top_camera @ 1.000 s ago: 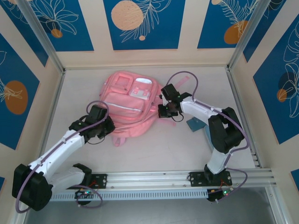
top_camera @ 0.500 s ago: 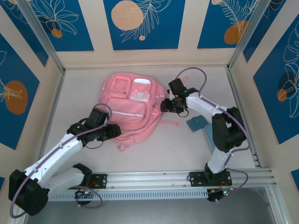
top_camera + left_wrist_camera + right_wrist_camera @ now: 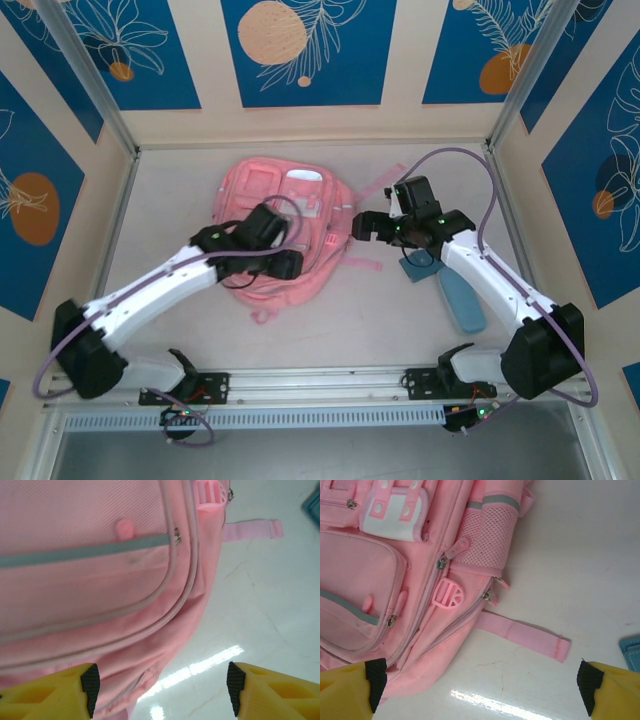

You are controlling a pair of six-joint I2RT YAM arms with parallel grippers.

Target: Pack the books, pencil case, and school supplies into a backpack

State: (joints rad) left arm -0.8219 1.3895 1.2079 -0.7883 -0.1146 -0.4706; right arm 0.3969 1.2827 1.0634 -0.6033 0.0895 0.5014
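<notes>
Pink backpack (image 3: 262, 190) lies on the table (image 3: 330, 320) in the top cam, pencil case (image 3: 463, 301) well to its right. Left wrist cam: my left gripper (image 3: 160, 687) hangs open over the backpack's front. Right wrist cam: right gripper (image 3: 480, 682) gapes wide, empty, above a strap (image 3: 520, 632).

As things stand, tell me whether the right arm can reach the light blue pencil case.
Probably yes. The right gripper is open and empty beside the backpack, and the pencil case lies on the table close by that arm's forearm. Nothing covers it, though the arm must fold back toward its base.
</notes>
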